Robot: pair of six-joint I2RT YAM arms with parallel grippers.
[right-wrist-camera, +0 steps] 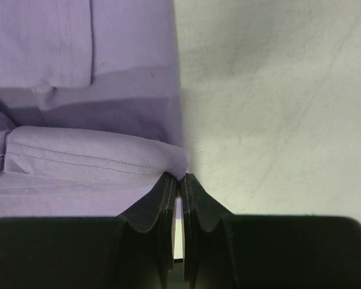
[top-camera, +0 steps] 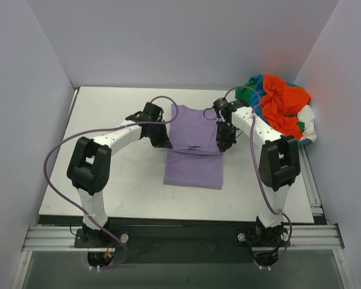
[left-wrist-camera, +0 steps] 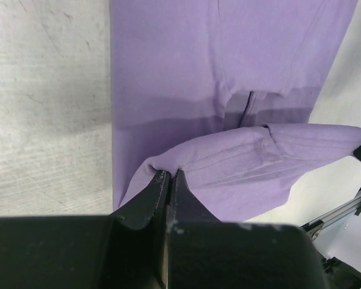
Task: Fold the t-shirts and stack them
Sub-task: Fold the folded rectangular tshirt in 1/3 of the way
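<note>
Both left pincer (left-wrist-camera: 168,175) and right pincer (right-wrist-camera: 180,178) tight on edge of lavender t-shirt (top-camera: 193,165), long axis near-to-far.

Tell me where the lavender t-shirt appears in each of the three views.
Top external: lavender t-shirt lies at the picture's centre.
Left wrist: it fills the upper right; the left gripper pinches its edge.
Right wrist: it fills the left half; the right gripper pinches its edge.
Shared landmark: the stitched hem, in both wrist views.
</note>
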